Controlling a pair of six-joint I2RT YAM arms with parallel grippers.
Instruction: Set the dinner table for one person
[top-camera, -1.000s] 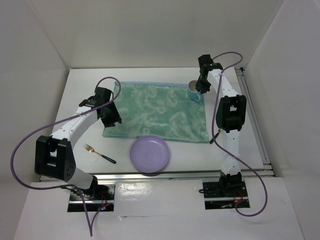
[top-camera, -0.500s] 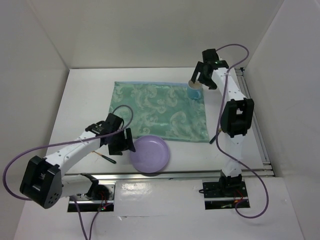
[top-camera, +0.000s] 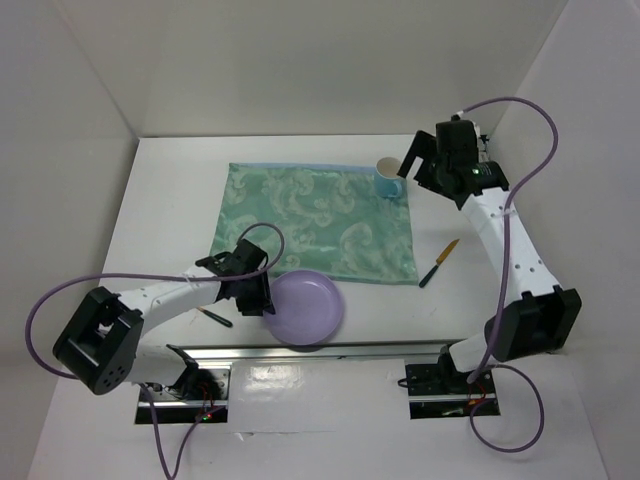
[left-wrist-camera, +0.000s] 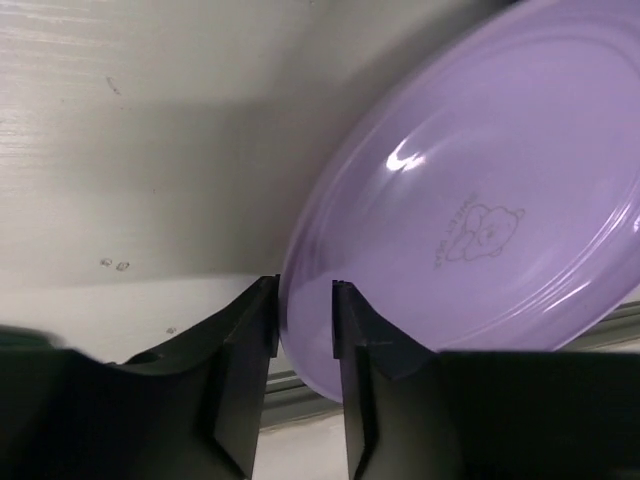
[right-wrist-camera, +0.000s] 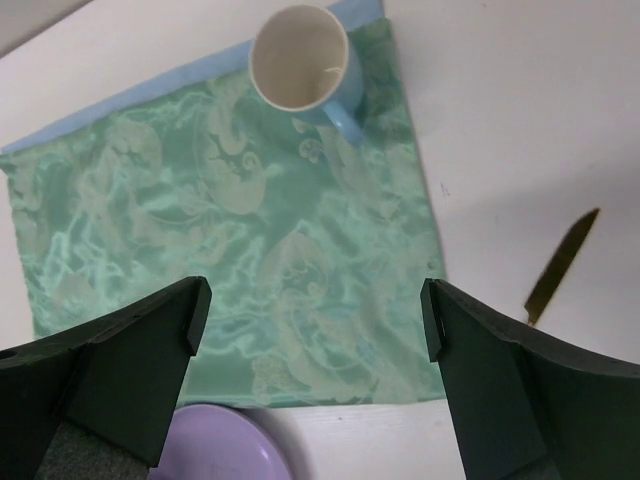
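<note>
On the white dinner table (top-camera: 165, 195) my left gripper (top-camera: 262, 295) is closing on the left rim of the purple plate (top-camera: 305, 308), near the front edge. The left wrist view has that rim (left-wrist-camera: 305, 330) between both fingers, not yet pinched, with the plate (left-wrist-camera: 480, 200) flat on the table. A blue mug (top-camera: 388, 178) stands upright on the far right corner of the green placemat (top-camera: 320, 220). Just right of the mug my right gripper (top-camera: 420, 165) hovers, open and holding nothing. From the right wrist I look down on the mug (right-wrist-camera: 300, 60), placemat (right-wrist-camera: 250, 230) and plate edge (right-wrist-camera: 220, 450).
A knife with a dark handle (top-camera: 438, 263) lies on the table right of the placemat, and it shows in the right wrist view as the knife (right-wrist-camera: 560, 265). A fork (top-camera: 215, 317) lies partly hidden under my left arm. The metal rail (top-camera: 330, 352) runs along the front edge.
My left arm swung from the placemat's left edge to the plate and is closing on its rim. My right gripper opened, let go of the mug and drew back to the right.
</note>
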